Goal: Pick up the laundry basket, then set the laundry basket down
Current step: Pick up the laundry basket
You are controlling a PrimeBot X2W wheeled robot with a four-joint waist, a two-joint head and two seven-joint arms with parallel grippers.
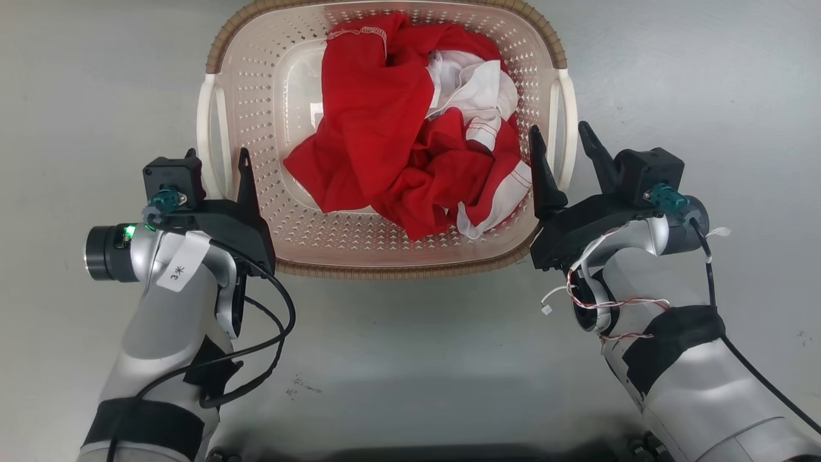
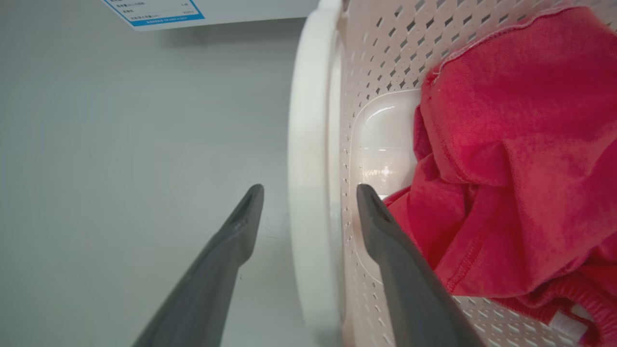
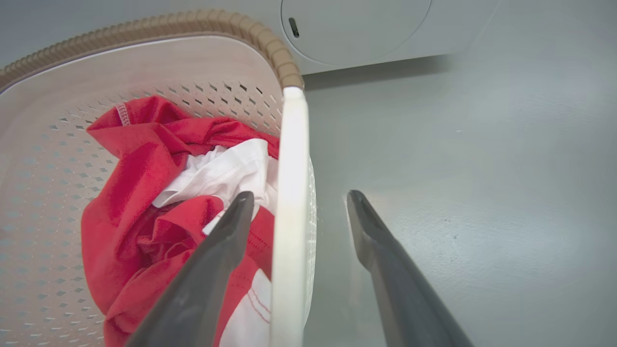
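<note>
The laundry basket (image 1: 256, 115) sits upright on the grey floor (image 1: 410, 359) right in front of the robot, mouth open to the ceiling, with a red garment (image 1: 372, 122) and a white garment (image 1: 478, 86) heaped toward its right half. Its long axis looks to run side to side across the robot, handle to handle, with the brown woven rim curving round the near and far sides. The far side faces a front-loading washer (image 3: 356, 29). Now the grab: the left pincer (image 1: 217, 154) straddles the left handle (image 1: 206, 122), jaws apart, one finger out over the floor and the other inside the perforated wall. The right pincer (image 1: 558, 127) mirrors it on the right handle (image 1: 567, 109), jaws apart as well, inner finger just beside the cloth. Nothing clamped yet, by the look of it. To do this well, both should close together on the white handles, square across them and near mid-length, so the basket comes up level. The load sits right of centre, so that side may sag. The right inner finger should catch plastic only, not the white fabric, or the grip could slip.
</note>
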